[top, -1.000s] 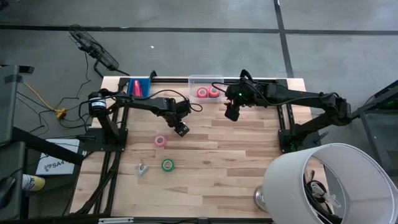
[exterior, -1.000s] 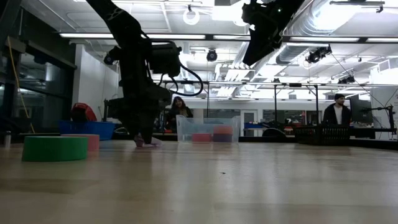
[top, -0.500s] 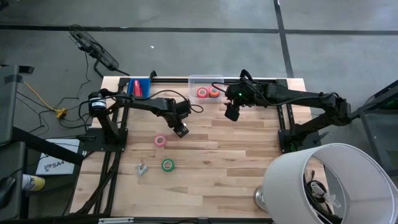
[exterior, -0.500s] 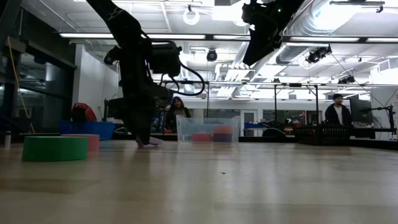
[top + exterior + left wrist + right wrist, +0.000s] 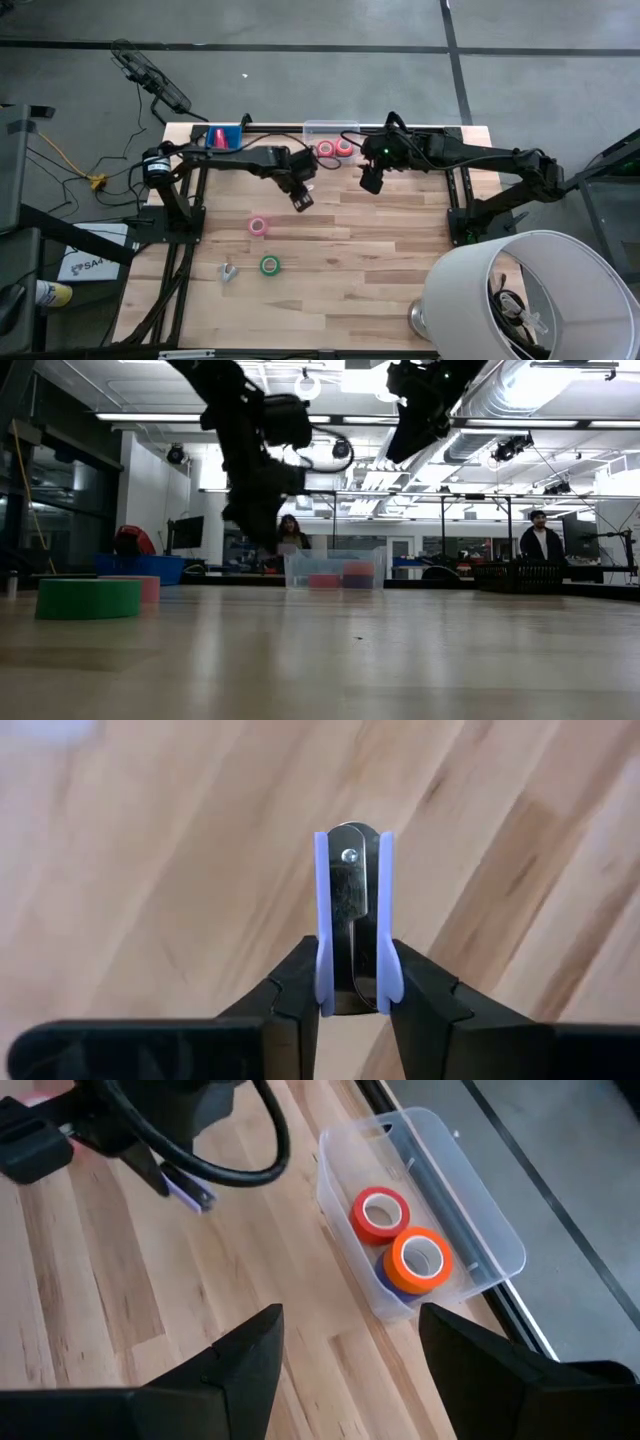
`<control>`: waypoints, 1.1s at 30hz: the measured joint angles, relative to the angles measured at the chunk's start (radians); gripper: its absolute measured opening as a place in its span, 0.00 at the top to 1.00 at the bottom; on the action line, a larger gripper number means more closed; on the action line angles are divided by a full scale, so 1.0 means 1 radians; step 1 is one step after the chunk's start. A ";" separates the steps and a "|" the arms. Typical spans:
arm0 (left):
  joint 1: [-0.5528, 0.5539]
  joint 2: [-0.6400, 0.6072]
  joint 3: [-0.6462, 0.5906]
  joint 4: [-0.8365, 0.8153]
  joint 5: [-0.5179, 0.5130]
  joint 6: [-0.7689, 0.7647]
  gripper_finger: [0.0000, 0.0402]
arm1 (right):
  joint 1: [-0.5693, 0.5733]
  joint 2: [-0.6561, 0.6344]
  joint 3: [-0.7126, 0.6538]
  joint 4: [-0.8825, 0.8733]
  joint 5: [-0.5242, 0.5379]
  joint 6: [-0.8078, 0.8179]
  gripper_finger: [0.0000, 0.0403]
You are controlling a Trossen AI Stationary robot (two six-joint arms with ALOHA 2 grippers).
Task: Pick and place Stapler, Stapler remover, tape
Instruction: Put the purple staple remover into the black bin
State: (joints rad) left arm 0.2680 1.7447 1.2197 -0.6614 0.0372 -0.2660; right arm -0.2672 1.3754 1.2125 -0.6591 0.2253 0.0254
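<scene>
From above, the left gripper [image 5: 302, 199] hangs over the wooden surface [image 5: 380, 260] near the clear bin [image 5: 330, 130], fingers clamped on a staple remover. The right gripper [image 5: 371, 184] hovers beside that bin, fingers apart, holding nothing. Pink tape [image 5: 259, 226] and green tape [image 5: 269, 265] lie on the surface; another staple remover [image 5: 229, 272] sits near the green roll

At table height, both arms are raised off the surface

The left wrist shows the staple remover [image 5: 351, 915], metal with lilac grips, pinched between the fingers

The right wrist shows red tape [image 5: 380, 1214] and orange tape [image 5: 420, 1260] inside the bin
</scene>
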 joint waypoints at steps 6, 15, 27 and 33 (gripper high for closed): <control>0.000 0.000 0.111 -0.021 -0.004 0.079 0.79 | 0.000 0.000 0.000 0.033 -0.059 0.000 0.44; 0.000 0.000 0.234 -0.055 0.005 0.200 0.79 | 0.000 0.000 0.000 0.034 -0.130 -0.009 0.44; 0.000 0.000 0.352 -0.068 0.100 0.346 0.79 | 0.000 0.000 0.000 0.035 -0.173 -0.049 0.44; 0.000 0.000 0.392 -0.069 0.148 0.388 0.79 | 0.000 0.000 0.000 0.100 -0.241 -0.089 0.44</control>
State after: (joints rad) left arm 0.2676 1.7447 1.6121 -0.7306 0.1850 0.1224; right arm -0.2676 1.3754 1.2127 -0.5587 -0.0156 -0.0632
